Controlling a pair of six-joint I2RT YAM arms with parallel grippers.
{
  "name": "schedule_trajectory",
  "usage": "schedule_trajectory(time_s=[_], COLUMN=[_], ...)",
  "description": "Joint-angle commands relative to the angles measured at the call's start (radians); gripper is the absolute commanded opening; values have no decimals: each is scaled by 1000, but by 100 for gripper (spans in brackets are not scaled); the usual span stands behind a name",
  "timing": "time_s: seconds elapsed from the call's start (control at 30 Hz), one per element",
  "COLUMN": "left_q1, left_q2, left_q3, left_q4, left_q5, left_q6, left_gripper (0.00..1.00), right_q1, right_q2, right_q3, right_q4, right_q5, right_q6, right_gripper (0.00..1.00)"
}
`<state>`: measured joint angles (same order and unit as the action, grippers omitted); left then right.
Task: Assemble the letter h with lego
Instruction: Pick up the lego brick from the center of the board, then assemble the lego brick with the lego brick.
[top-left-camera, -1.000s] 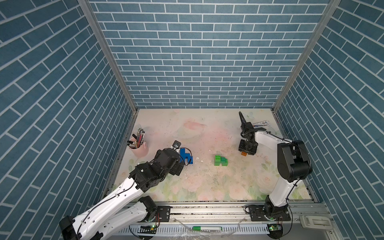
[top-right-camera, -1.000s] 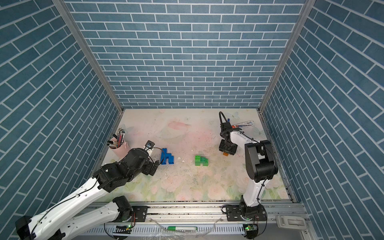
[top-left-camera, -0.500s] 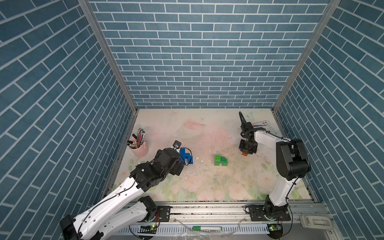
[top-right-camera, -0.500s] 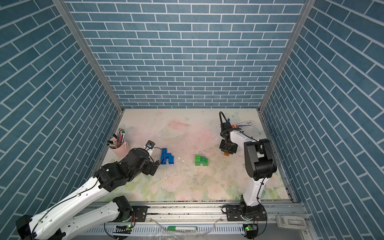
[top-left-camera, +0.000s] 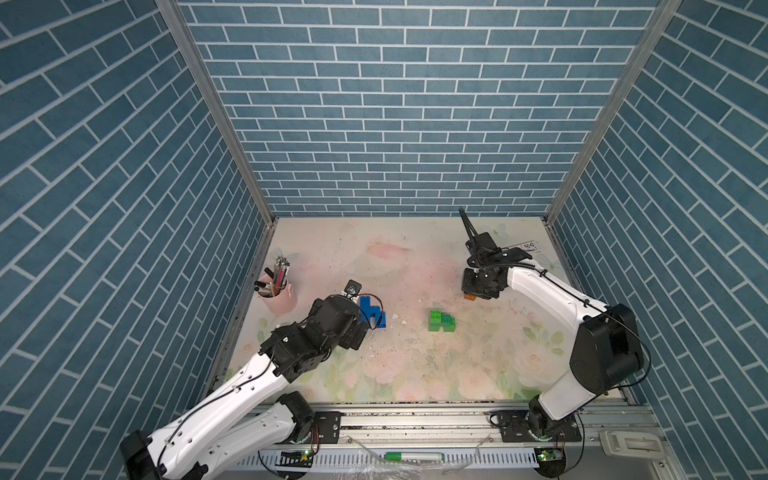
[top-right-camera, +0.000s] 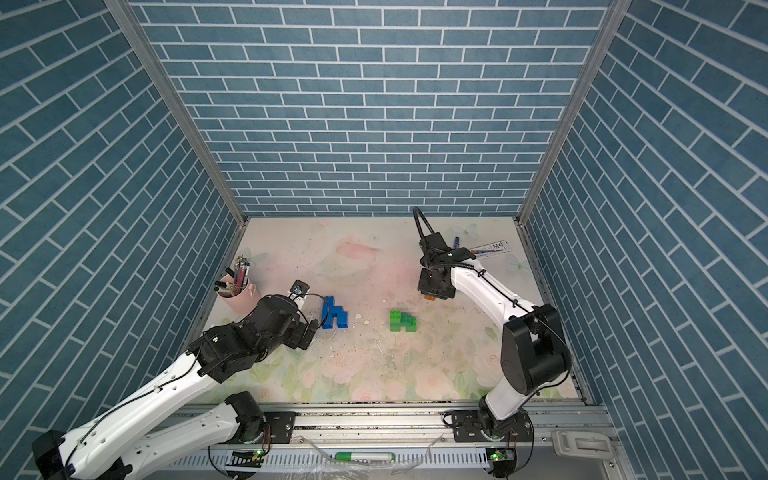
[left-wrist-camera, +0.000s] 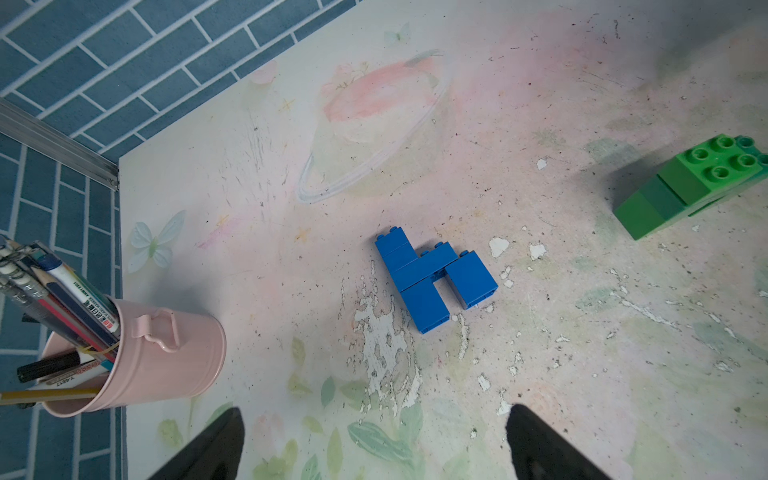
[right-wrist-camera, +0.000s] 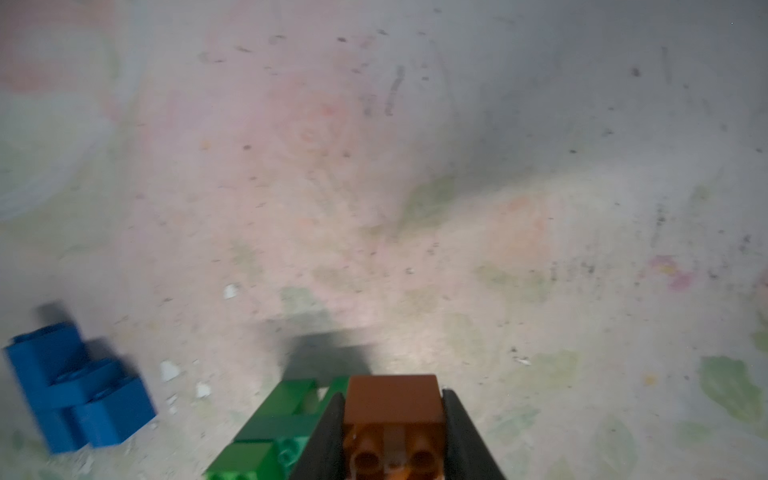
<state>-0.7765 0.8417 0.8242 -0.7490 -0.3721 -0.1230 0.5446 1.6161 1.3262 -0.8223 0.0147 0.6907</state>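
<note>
Blue lego bricks lie joined flat in an h shape on the left of the mat. A clump of green lego bricks stands mid-mat. My right gripper is shut on a translucent orange lego brick, over the mat behind and to the right of the green clump. My left gripper is open and empty, well above the mat to the left of the blue h. In the right wrist view the green bricks and the blue bricks show blurred.
A pink cup of pens stands at the left edge, close to the left arm. A blue marker pen and a packet lie at the back right. Blue brick walls enclose three sides. A green marker rests on the front rail.
The right gripper's jaws have closed onto the orange brick. The left arm stays about where it was, the right gripper has risen and moved left, and the blue and green bricks have not moved.
</note>
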Motion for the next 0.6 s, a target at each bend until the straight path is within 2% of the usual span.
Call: schedule_trajectory(time_s=[0.0, 0.23, 0.57], left_q1=[8, 8, 8], left_q2=[-7, -8, -19], left_q3=[9, 10, 11], left_q4=[-1, -1, -6], left_q5=[2, 4, 4], left_q6=[3, 3, 0], left_gripper=[99, 99, 99], right_q1=[85, 234, 308], right_q2=[-9, 60, 179], right_q3=[50, 150, 226], right_q4=[-110, -177, -208], right_q5=[-32, -31, -39], right_q6=[77, 94, 95], right_gripper=[0, 0, 0])
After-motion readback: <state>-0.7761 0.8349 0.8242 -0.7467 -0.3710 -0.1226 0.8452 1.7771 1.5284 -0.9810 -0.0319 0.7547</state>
